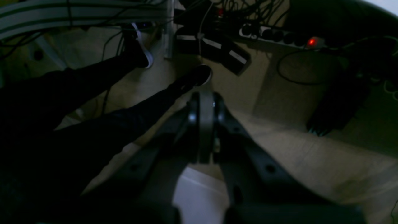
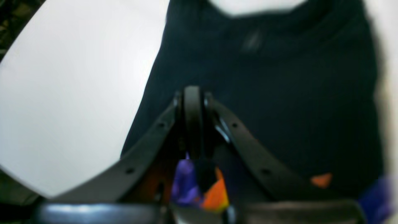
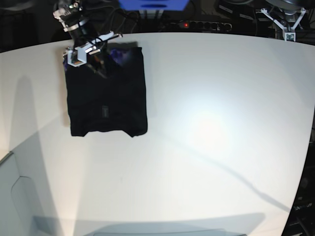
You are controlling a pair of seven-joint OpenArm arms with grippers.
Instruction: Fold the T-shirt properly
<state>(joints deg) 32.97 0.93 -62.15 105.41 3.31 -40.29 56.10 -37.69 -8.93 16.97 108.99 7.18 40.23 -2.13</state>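
Observation:
The T-shirt (image 3: pixel 107 96) lies as a flat black rectangle on the far left of the white table (image 3: pixel 211 128). In the right wrist view the T-shirt (image 2: pixel 264 87) fills the middle and right of the frame, with its orange and purple print (image 2: pixel 214 193) close under the wrist. My right gripper (image 2: pixel 192 93) is shut well above the cloth at the far edge; no fold shows between its fingers. In the base view my right gripper (image 3: pixel 101 66) sits at the shirt's far edge. My left gripper (image 1: pixel 205 102) is shut on nothing, off the table's far side above the floor.
Beyond the table's far edge are a power strip (image 1: pixel 273 35) with a red light, tangled cables and a person's dark legs and shoes (image 1: pixel 192 77). The left arm (image 3: pixel 284 19) stands at the far right corner. A grey bin edge (image 3: pixel 15 191) shows at front left.

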